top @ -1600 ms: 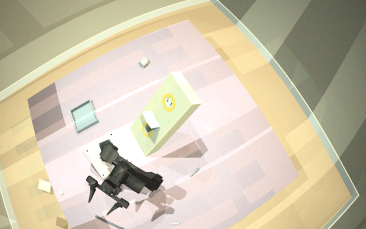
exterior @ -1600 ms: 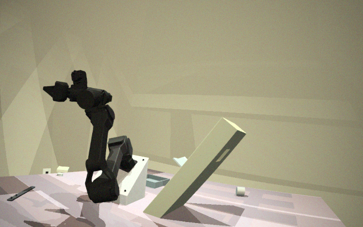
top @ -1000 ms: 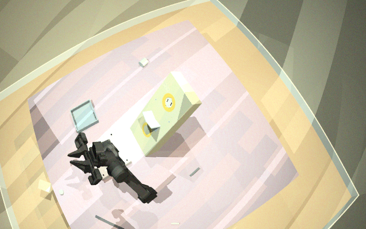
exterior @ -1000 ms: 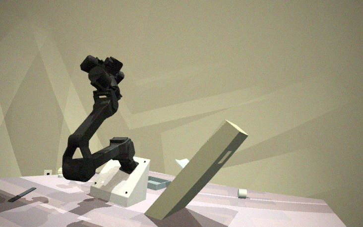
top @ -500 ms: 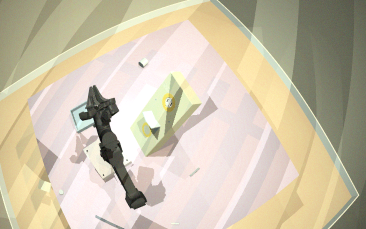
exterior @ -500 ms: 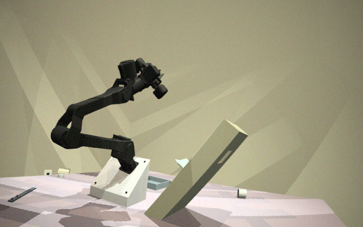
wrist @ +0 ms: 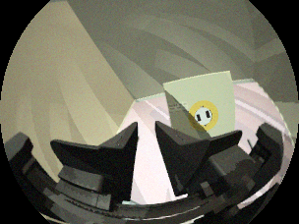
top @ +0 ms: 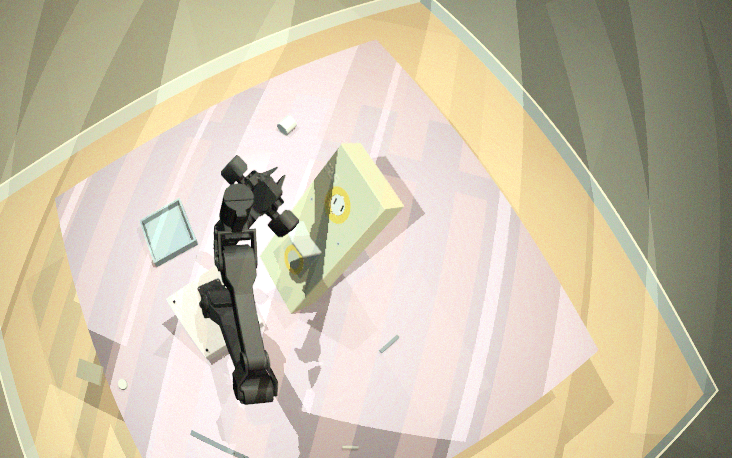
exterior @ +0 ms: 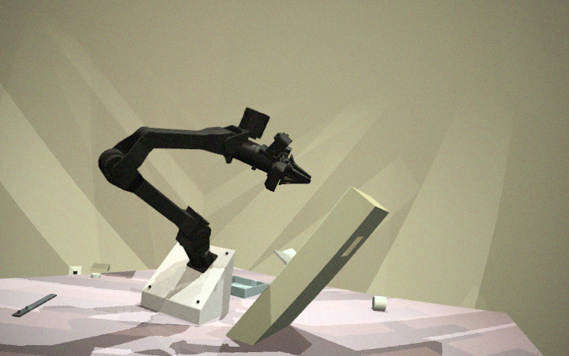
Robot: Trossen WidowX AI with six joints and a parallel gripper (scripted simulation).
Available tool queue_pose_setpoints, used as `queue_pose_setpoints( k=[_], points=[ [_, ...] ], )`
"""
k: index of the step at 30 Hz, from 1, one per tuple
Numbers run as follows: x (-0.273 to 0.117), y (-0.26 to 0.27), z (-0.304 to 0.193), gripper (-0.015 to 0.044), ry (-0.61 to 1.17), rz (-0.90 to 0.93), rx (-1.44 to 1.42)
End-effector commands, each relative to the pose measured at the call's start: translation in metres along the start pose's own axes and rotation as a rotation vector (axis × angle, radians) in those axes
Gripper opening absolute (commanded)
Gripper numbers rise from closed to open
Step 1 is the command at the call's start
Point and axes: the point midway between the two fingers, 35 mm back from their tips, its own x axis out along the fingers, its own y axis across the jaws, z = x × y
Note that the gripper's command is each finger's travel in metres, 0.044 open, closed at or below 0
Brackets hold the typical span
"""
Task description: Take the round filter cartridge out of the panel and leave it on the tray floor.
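Pale lilac patches cover the work surface [top: 431,302], a mat of overlapping pinkish and mauve strips framed by a wider sandy-orange border [top: 583,178] with a thin glassy edge. Beyond it the room is plain olive-drab, walls broken into broad angular bands of lighter and darker green-grey, as the exterior view shows behind the arm.

On the mat leans the service panel [top: 356,178], a pale green slab tilted well back from upright, its foot on the mat and its top edge raised. The filter cartridge [top: 338,203] sits flush in the panel's face inside a yellow ring, two short dark slots on its white disc; the wrist view shows it ahead of the fingers. Lower on the same face a second yellow ring [top: 294,258] lies partly behind a pale block.

The arm rises from a white wedge base [exterior: 188,285] and reaches toward the panel. Its gripper [exterior: 302,175] hangs in the air, apart from the panel, fingers drawn near together with a narrow gap and nothing between them.

The tray [top: 168,232], shallow and light blue, lies on the mat on the far side of the arm from the panel. Small oddments are scattered about: a white cylinder [top: 286,124], a grey bar [top: 388,343].
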Motion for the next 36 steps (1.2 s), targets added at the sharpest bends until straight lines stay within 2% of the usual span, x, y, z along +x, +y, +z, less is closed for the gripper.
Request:
queue_pose_setpoints(
  k=[1, 4, 6, 19, 36],
  points=[
    [0.021, -0.053, -0.012, 0.0095, 0.106, -0.32, -0.26],
    [0.026, -0.085, -0.017, 0.0095, 0.199, -0.508, -0.445],
    [0.027, -0.092, -0.018, 0.0095, 0.223, -0.548, -0.489],
    [0.028, -0.093, -0.019, 0.0095, 0.224, -0.548, -0.489],
    [0.052, -0.105, -0.022, 0.0095, 0.233, -0.542, -0.482]
  ],
)
